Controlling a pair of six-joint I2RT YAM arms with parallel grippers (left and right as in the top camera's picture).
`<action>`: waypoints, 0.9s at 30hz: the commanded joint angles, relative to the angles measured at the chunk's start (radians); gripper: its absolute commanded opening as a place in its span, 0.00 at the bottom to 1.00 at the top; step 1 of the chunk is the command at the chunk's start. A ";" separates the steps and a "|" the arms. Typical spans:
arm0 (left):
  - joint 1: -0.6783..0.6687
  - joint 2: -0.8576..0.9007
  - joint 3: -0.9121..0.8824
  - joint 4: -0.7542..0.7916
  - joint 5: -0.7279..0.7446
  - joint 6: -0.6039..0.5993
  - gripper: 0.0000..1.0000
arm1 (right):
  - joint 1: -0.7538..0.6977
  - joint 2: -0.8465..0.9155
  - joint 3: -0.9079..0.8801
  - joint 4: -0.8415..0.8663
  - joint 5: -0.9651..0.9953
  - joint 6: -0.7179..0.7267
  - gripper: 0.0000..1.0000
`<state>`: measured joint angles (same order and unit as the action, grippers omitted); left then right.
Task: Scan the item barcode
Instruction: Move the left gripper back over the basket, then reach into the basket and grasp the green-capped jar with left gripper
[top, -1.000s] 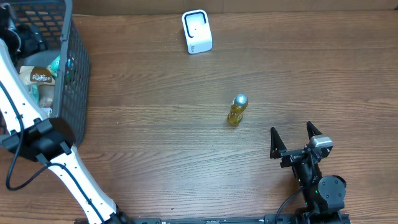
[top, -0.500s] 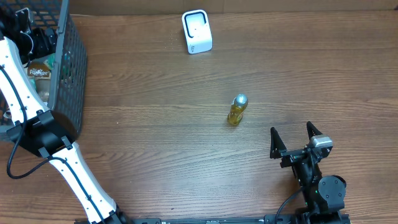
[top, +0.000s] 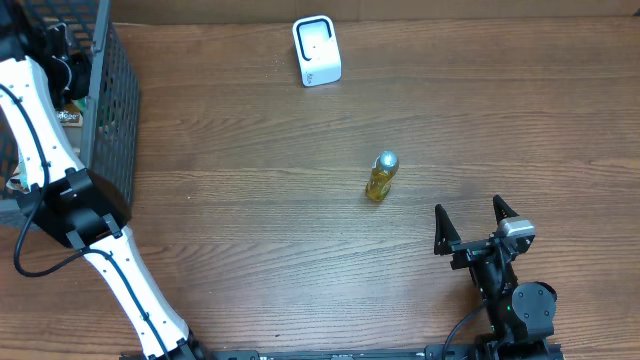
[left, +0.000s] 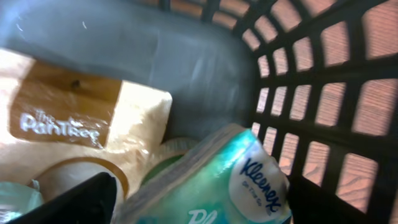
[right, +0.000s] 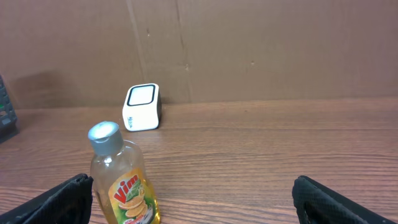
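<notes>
My left gripper is down inside the black basket at the table's far left corner. Its jaws stand open on either side of a green Kleenex tissue pack; whether they touch the pack I cannot tell. A tan Pantree bag lies beside the pack. The white barcode scanner stands at the back middle of the table. A yellow Vim bottle stands upright mid-table. My right gripper rests open near the front right, the bottle just ahead of its left finger and the scanner beyond.
The basket's mesh wall rises close on the right of my left gripper. More packaged goods lie in the basket under my left arm. A brown cardboard wall backs the table.
My left arm has swung toward the right side of the basket and now covers more of the goods inside. The right arm, the bottle and the scanner have not moved.
</notes>
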<state>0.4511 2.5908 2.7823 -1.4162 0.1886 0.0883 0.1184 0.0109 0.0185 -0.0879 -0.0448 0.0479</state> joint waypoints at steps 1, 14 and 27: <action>-0.006 0.007 -0.017 -0.007 -0.051 -0.018 0.76 | -0.003 -0.008 -0.011 0.006 0.005 -0.008 1.00; 0.019 -0.024 0.057 -0.109 -0.079 -0.058 0.68 | -0.003 -0.008 -0.011 0.006 0.005 -0.008 1.00; 0.024 -0.024 0.148 -0.216 -0.142 -0.109 0.67 | -0.003 -0.008 -0.011 0.006 0.005 -0.008 1.00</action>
<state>0.4675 2.5904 2.8964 -1.6070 0.0952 0.0132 0.1184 0.0109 0.0185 -0.0883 -0.0448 0.0479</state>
